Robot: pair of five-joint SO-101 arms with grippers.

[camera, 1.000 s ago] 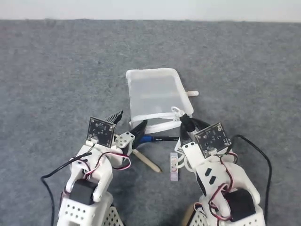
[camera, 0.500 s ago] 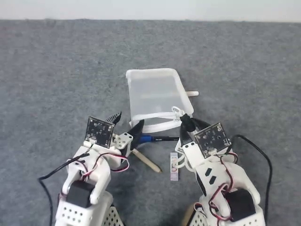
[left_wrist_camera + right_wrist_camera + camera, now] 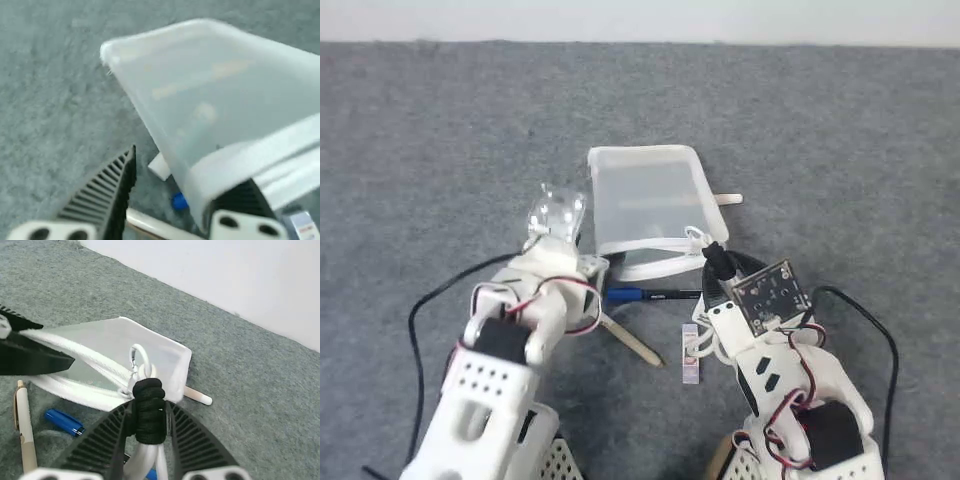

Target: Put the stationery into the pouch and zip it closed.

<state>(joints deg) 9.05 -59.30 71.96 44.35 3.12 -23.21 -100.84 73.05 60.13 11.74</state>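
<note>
Mid-counter [image 3: 440,130], mouth toward both arms: the translucent white pouch [image 3: 645,195]. Clamped narrow on the black zip pull [image 3: 148,410] at one corner of that mouth: the right fingers [image 3: 190,435], white cord looped just past them. Spread wide at the mouth's other corner: the left fingers [image 3: 112,192], one over bare counter beside the pouch, the other dark beneath the white lip; touching it or not, cannot tell. Just outside the mouth, on the counter: blue pen [image 3: 650,294], beige pen [image 3: 632,341], small pale case [image 3: 691,355]. Against the pouch's right side: a white stick [image 3: 728,199].
</note>
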